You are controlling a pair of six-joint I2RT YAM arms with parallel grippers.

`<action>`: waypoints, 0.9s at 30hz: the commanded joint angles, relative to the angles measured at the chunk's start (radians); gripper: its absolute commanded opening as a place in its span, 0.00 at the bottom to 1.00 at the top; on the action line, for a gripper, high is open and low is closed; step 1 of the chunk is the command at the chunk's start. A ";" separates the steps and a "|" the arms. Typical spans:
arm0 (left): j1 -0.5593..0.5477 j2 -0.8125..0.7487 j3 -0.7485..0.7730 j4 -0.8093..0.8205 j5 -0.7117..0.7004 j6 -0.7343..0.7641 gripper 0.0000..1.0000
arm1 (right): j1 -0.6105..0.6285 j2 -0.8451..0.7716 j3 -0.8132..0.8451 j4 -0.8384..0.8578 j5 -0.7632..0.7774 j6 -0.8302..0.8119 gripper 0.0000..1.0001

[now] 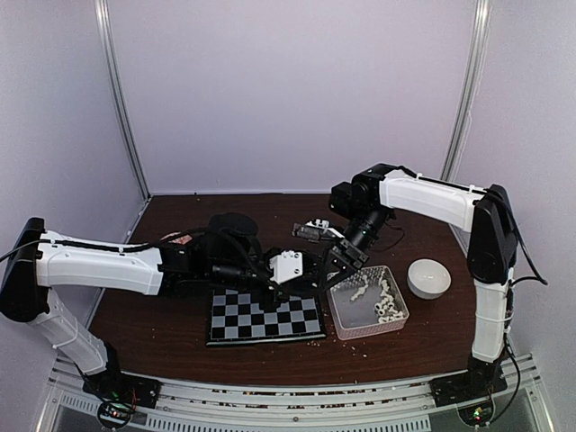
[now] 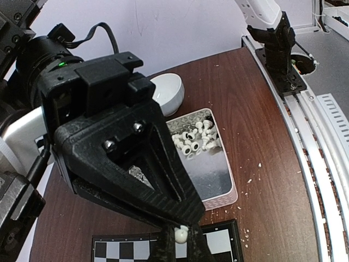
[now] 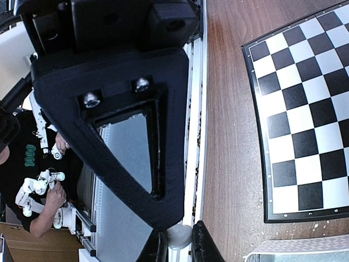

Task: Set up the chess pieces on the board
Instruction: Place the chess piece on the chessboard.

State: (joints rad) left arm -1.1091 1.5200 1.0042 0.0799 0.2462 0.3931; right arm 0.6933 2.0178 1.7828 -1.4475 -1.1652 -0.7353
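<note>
The board [image 1: 265,317] lies flat at the table's front centre and has no pieces on it. Several white chess pieces [image 1: 387,301] lie in a clear tray [image 1: 346,326] right of it. My left gripper [image 1: 310,281] hovers over the board's far right corner, shut on one white chess piece [image 2: 181,234]. My right gripper [image 1: 340,268] hangs just beside it near the tray's far left corner, its fingers around the same white piece [image 3: 179,236]. The board also shows in the left wrist view [image 2: 218,248] and the right wrist view [image 3: 305,109]. The tray [image 2: 226,199] and its pieces [image 2: 196,139] show in the left wrist view.
A white bowl [image 1: 428,277] stands right of the tray and shows in the left wrist view [image 2: 166,93]. A small dark and white camera sits on my right gripper. Pale crumbs [image 2: 251,177] dot the brown table. The two grippers are close together.
</note>
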 commanded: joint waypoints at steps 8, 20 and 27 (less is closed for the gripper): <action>-0.010 -0.082 -0.005 -0.072 -0.084 -0.071 0.00 | -0.078 -0.013 0.015 -0.018 -0.041 -0.068 0.64; 0.101 -0.086 0.070 -0.725 -0.321 -0.497 0.00 | -0.323 -0.327 -0.291 0.472 0.235 0.200 0.66; 0.222 -0.175 -0.080 -0.767 -0.306 -0.629 0.00 | -0.335 -0.443 -0.454 0.695 0.508 0.272 0.67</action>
State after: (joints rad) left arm -0.9230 1.3949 0.9886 -0.6159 -0.0448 -0.1268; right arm 0.3645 1.5719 1.3571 -0.9344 -0.8257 -0.5343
